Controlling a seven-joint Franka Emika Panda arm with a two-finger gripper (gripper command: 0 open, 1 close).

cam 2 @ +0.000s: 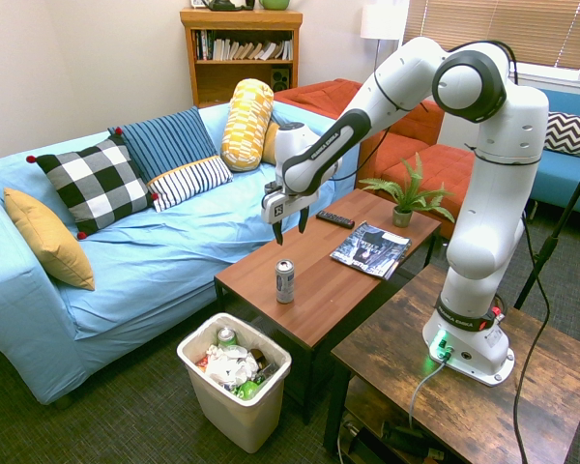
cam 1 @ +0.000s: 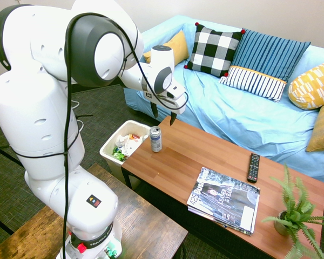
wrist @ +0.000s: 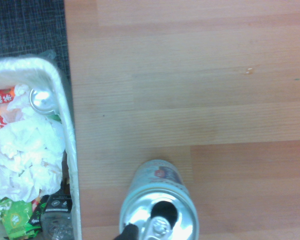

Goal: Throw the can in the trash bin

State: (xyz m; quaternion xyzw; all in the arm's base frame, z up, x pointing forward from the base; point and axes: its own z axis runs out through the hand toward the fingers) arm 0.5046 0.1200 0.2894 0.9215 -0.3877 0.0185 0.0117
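The can (cam 1: 155,139) (cam 2: 285,281) stands upright near the end of the wooden coffee table (cam 1: 216,162) (cam 2: 338,275), slim and silver with a blue and white label. Its opened shiny top (wrist: 159,217) fills the lower middle of the wrist view. My gripper (cam 1: 162,114) (cam 2: 291,230) hovers open a little above the can, fingers pointing down, touching nothing. The trash bin (cam 1: 109,145) (cam 2: 261,411) (wrist: 67,130) sits on the floor just past the table's end, cream-white, holding white paper, green wrappers and another can.
A magazine (cam 1: 224,200) (cam 2: 370,248), a black remote (cam 1: 253,167) (cam 2: 335,219) and a potted plant (cam 1: 294,216) (cam 2: 406,198) occupy the table's other half. A blue sofa (cam 1: 243,108) (cam 2: 135,251) with cushions runs along its far side. A dark wooden table (cam 1: 135,226) (cam 2: 435,387) bears the arm.
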